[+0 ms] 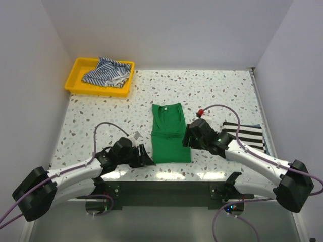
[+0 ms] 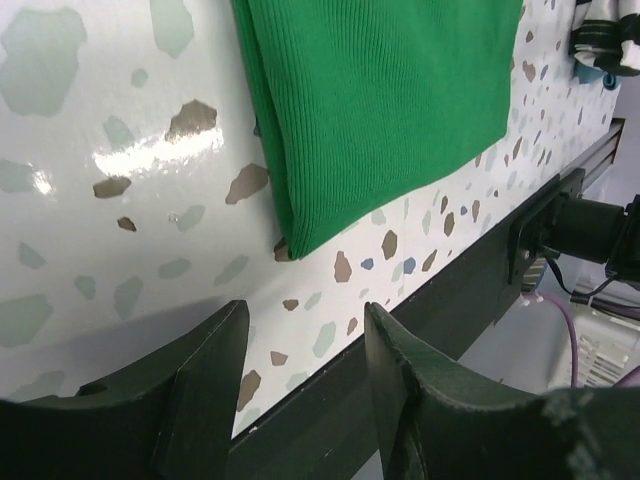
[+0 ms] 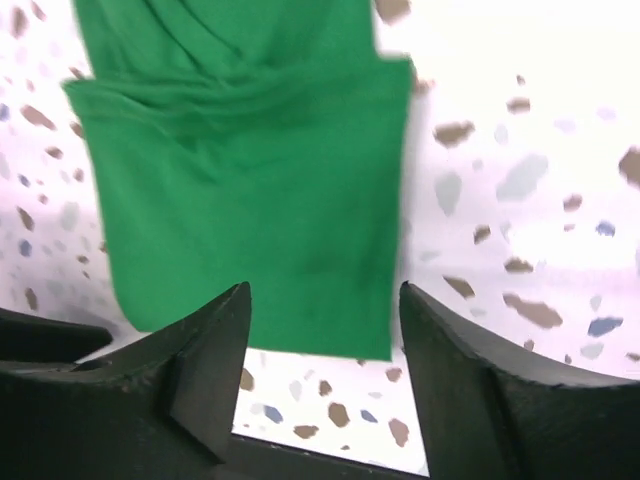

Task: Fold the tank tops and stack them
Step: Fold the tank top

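The bright green tank top lies flat at the table's middle, its hem end folded up to about the middle, with its neckline at the far end. A black-and-white striped tank top lies folded to the right of it. In the yellow tray, a blue-and-white striped tank top sits crumpled. My left gripper hovers open and empty just off the green top's near left corner. My right gripper stands open and empty at the green top's right edge.
The yellow tray stands at the far left corner. The small red object right of the green top's neckline is part of my right arm's wrist. The black table-edge rail runs close under my left gripper. White walls enclose the table on three sides.
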`<state>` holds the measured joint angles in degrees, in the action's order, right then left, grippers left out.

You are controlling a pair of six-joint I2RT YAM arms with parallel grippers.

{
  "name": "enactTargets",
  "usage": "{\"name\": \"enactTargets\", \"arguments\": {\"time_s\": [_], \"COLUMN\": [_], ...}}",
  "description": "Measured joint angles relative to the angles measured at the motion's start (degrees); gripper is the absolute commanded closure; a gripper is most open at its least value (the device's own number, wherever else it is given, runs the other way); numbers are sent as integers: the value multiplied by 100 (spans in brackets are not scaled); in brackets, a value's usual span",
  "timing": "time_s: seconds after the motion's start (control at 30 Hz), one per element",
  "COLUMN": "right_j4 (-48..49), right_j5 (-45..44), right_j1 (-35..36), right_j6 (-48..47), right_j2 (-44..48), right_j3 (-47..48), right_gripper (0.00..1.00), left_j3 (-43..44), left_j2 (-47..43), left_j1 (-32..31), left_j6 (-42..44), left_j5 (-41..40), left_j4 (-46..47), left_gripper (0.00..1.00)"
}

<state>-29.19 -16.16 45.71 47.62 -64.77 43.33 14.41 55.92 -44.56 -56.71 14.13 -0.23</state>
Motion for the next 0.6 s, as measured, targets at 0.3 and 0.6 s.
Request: {"name": "enactTargets", "arguments": {"time_s": [0.3, 0.6], "right_j4": [26, 601], "right_j5": [890, 1174], "right_j1": [-2, -4], "right_j6": [1049, 1847], "right_j2": [774, 1305], "right_j3": [-1814, -2332], "right_gripper": [42, 49], "left_j3": [-319, -363], "left_j2": [-133, 247], "left_j1": [-328, -452], "left_j6": [-920, -1451], "left_j5": [-398, -737], "left_j4": [162, 732], "left_gripper": [46, 48]}}
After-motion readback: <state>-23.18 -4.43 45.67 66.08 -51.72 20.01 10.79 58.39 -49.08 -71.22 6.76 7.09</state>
